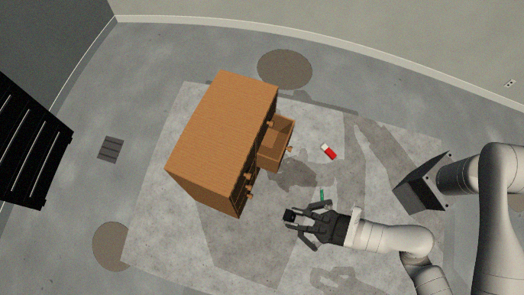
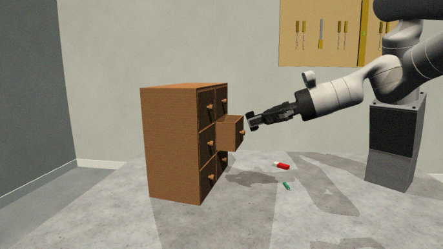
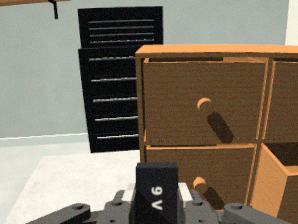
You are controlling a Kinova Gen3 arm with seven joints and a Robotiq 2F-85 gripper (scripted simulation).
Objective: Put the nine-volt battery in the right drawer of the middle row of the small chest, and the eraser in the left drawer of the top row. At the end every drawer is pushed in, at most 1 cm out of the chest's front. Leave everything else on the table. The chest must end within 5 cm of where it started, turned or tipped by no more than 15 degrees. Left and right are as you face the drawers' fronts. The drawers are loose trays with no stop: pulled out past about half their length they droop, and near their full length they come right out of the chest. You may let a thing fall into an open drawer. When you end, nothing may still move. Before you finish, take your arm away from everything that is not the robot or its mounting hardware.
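My gripper (image 1: 292, 220) is shut on the black nine-volt battery (image 1: 289, 216), held in the air in front of the small wooden chest (image 1: 223, 141). In the side view the battery (image 2: 250, 117) is level with the middle row, a little out from the pulled-out right middle drawer (image 2: 230, 132). That drawer (image 1: 276, 143) stands open and looks empty. In the wrist view the battery (image 3: 157, 199) marked 9V sits between my fingers, facing the left drawers. The red and white eraser (image 1: 328, 150) lies on the table to the right of the open drawer; it also shows in the side view (image 2: 281, 165).
A small green thing (image 1: 321, 194) lies on the table near my gripper, also in the side view (image 2: 286, 186). The other drawers look pushed in. The arm's base pedestal (image 2: 394, 142) stands at the right. A black rack (image 1: 27, 149) stands far left.
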